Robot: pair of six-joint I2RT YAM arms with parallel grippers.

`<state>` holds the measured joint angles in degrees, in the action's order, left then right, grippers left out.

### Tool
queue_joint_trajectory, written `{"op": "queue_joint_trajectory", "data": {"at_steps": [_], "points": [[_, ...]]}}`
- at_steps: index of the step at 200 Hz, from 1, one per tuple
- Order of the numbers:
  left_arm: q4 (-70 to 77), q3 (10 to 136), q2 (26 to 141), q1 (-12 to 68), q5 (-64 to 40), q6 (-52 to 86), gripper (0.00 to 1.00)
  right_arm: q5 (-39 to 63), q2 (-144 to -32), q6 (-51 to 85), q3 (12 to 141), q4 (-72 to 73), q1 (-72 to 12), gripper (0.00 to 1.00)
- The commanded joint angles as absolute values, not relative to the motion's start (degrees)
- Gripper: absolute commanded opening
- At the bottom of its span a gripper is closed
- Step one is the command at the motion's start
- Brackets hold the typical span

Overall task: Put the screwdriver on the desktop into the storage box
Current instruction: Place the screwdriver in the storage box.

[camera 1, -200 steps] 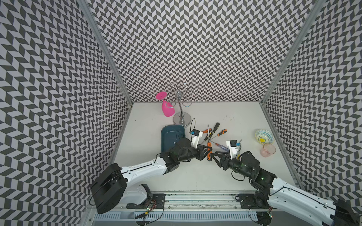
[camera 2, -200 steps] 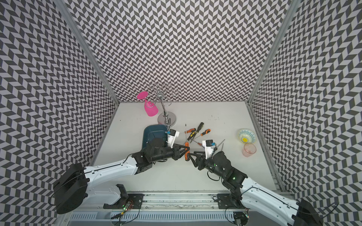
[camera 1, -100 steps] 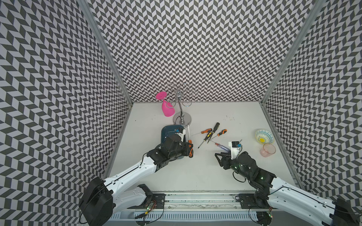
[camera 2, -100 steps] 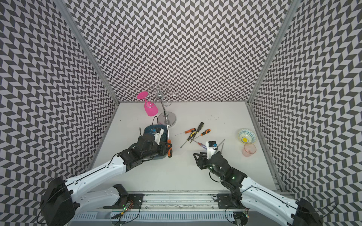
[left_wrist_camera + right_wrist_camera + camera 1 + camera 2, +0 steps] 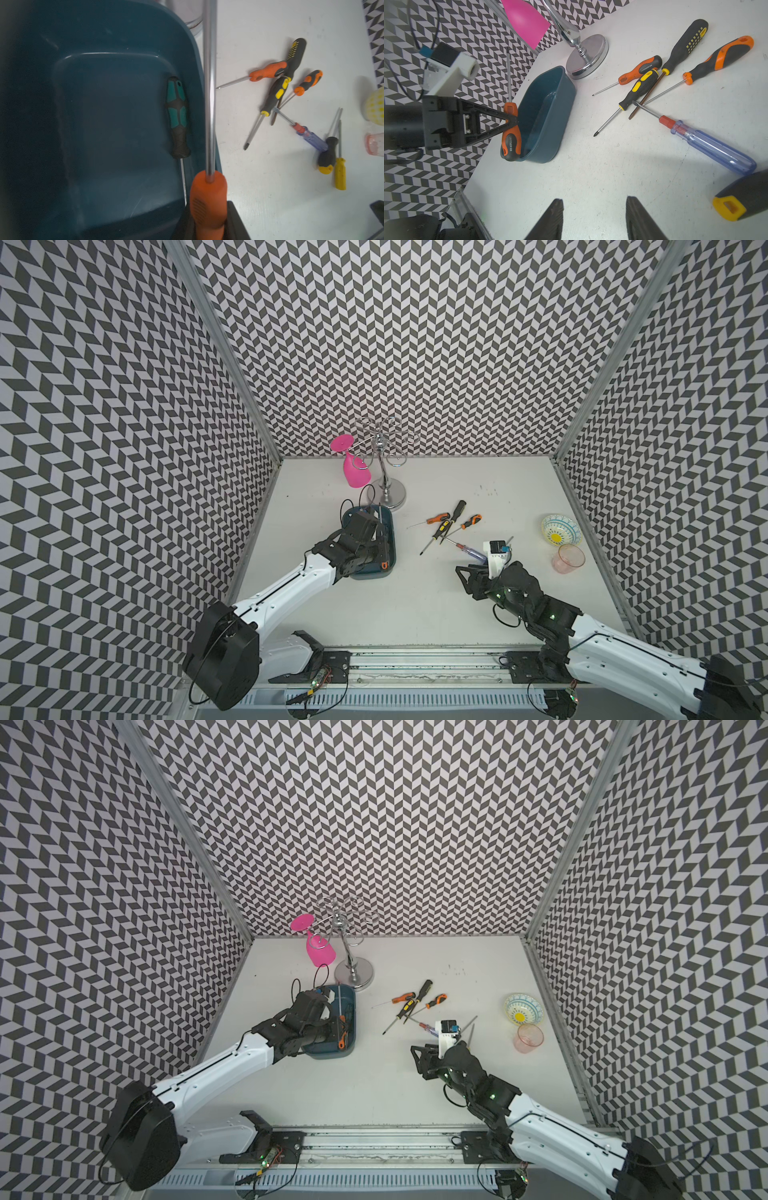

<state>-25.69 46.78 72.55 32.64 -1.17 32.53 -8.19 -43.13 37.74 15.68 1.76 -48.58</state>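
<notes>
Right wrist: white desktop point(image 5: 591, 176), chevron walls point(image 5: 477, 31); left gripper point(image 5: 509, 122) clamps screwdriver point(image 5: 510, 143), right gripper point(image 5: 593, 216) parted

storage box point(image 5: 550, 124): teal, on desktop point(image 5: 591, 176) | screwdriver point(image 5: 510, 135): orange-black, over its rim

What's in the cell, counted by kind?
Screwdrivers: 9 (1 in box, 1 in left tool, 7 on desk)
Box: 1
Bowl: 1
Cup: 1
Goblet: 1
Rack: 1
Total: 14
</notes>
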Motion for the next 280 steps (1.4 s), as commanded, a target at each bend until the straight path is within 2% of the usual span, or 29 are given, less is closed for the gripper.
{"op": "queue_joint_trajectory", "data": {"at_steps": [1, 147, 195, 251, 280], "points": [[-28.76, 50.69, 74.99, 32.22, 1.04, 31.17, 0.0, -9.26, -42.22, 37.79, 14.03, 3.61, -48.56, 0.52], [-30.59, 56.41, 86.86, 30.06, 4.29, 30.4, 0.0, -9.39, -40.51, 39.15, 10.51, 3.98, -48.52, 0.52], [-30.08, 56.43, 90.96, 29.93, 5.46, 30.67, 0.04, -9.67, -39.55, 39.46, 10.02, 3.57, -48.52, 0.52], [-29.25, 56.26, 93.82, 29.8, 5.19, 30.76, 0.12, -9.79, -40.16, 39.55, 10.02, 4.02, -48.52, 0.52], [-29.16, 56.41, 94.62, 29.63, 5.19, 30.84, 0.26, -9.67, -40.43, 39.64, 10.02, 4.13, -48.52, 0.52]]}}
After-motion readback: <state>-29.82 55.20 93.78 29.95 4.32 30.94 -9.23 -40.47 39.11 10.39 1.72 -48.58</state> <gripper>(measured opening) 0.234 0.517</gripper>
